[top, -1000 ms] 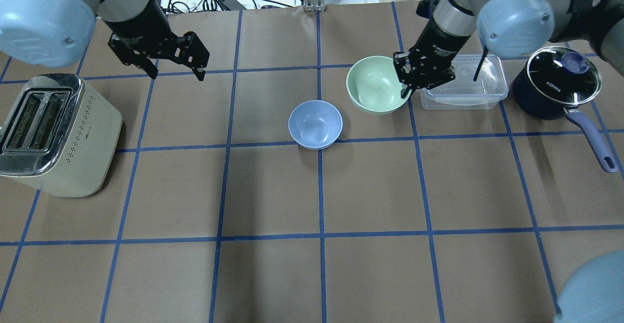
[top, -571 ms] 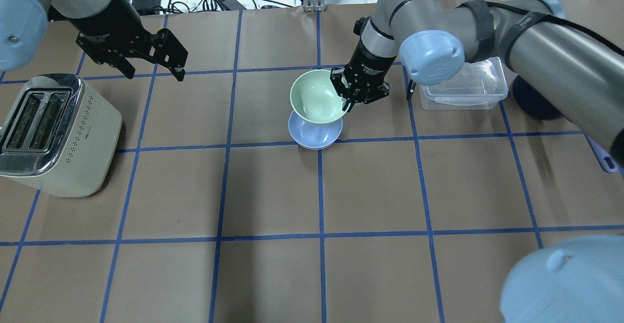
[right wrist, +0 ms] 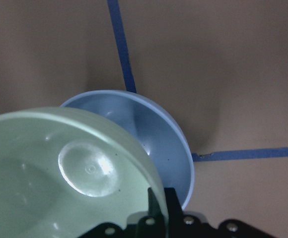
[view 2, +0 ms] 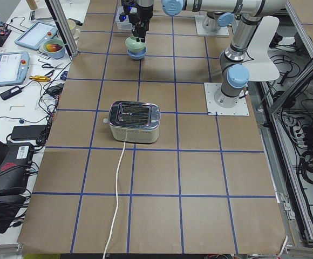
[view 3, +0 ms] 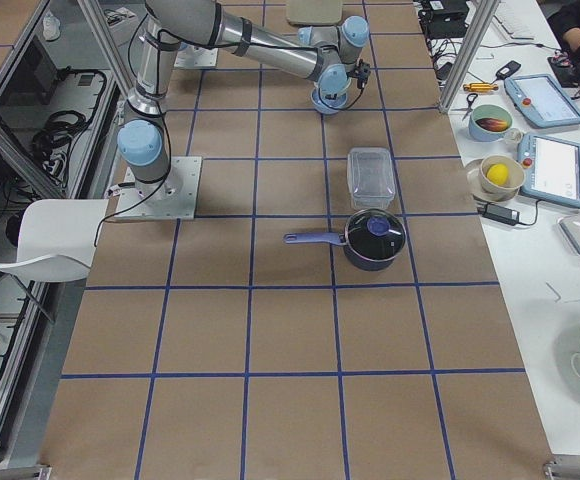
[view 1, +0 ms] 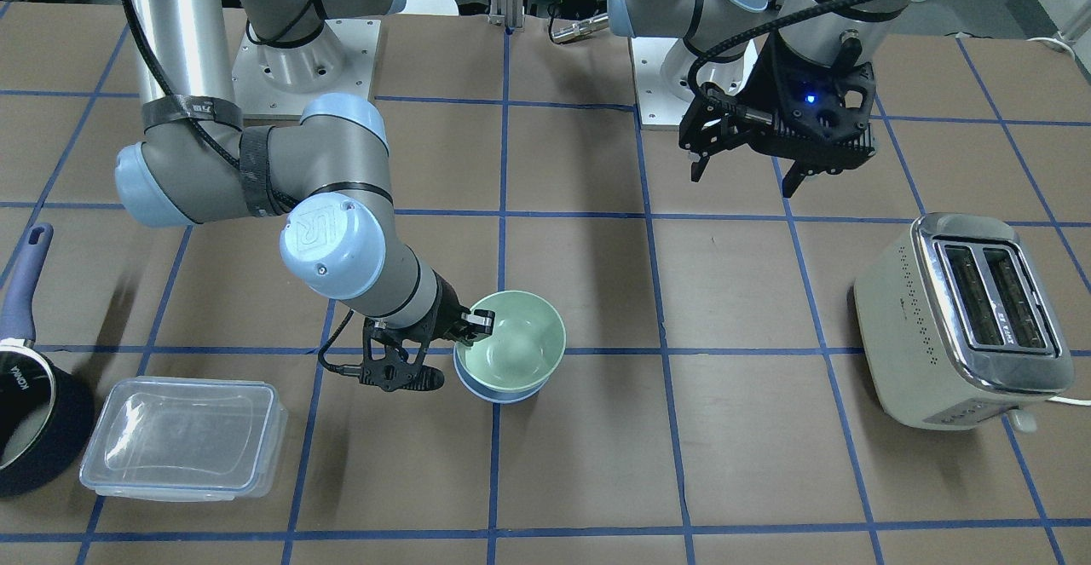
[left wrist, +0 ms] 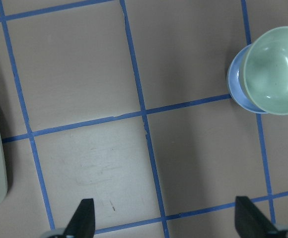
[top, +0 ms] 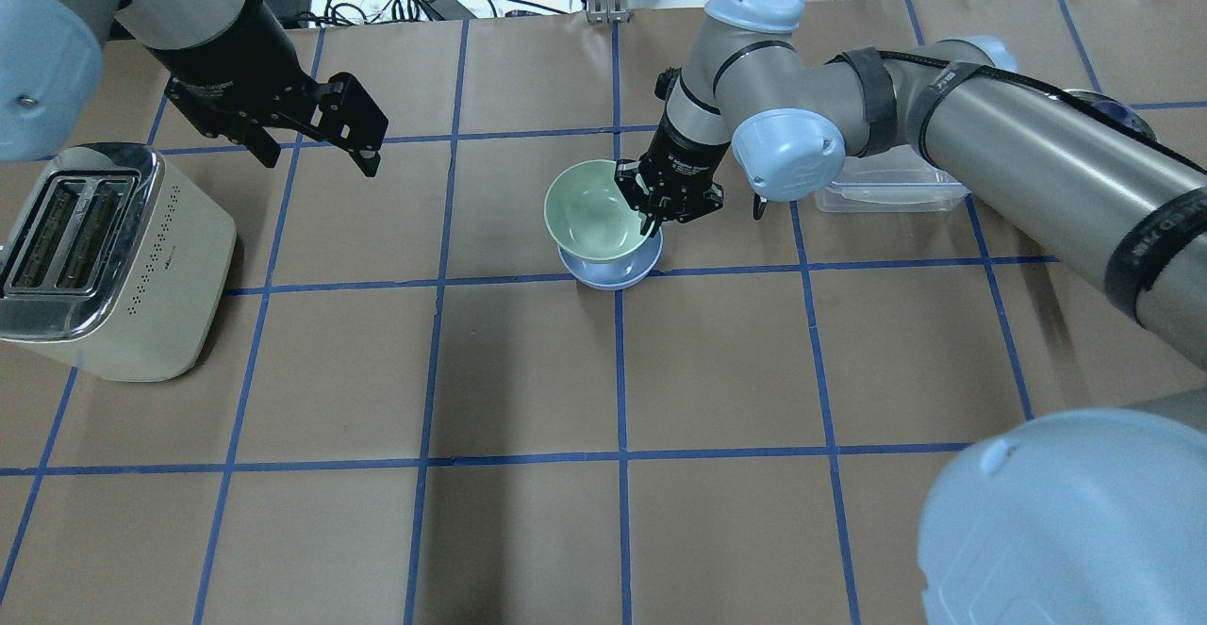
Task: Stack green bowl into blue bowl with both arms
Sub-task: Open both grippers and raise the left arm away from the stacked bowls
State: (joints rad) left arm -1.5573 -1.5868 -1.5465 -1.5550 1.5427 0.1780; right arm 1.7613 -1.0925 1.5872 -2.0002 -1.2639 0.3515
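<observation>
The pale green bowl [top: 589,208] hangs by its rim from my right gripper [top: 650,218], which is shut on it. It sits slightly tilted over the light blue bowl [top: 615,273], just above its mouth; I cannot tell if they touch. The front view shows the green bowl [view 1: 514,345] held over the blue bowl's rim [view 1: 499,394], the right gripper [view 1: 470,326] at its side. The right wrist view shows the green bowl [right wrist: 59,168] overlapping the blue bowl [right wrist: 156,134]. My left gripper [top: 316,149] is open and empty, high at the far left; both bowls [left wrist: 273,69] show in its view.
A cream toaster [top: 104,257] stands at the left. A clear lidded container [view 1: 183,437] and a dark saucepan with purple handle [view 3: 373,238] lie on the right arm's side. Cables and dishes lie beyond the table's far edge.
My right gripper has carried the green bowl from beside the clear container leftward and down over the blue bowl. The left gripper has shifted slightly, still open.
</observation>
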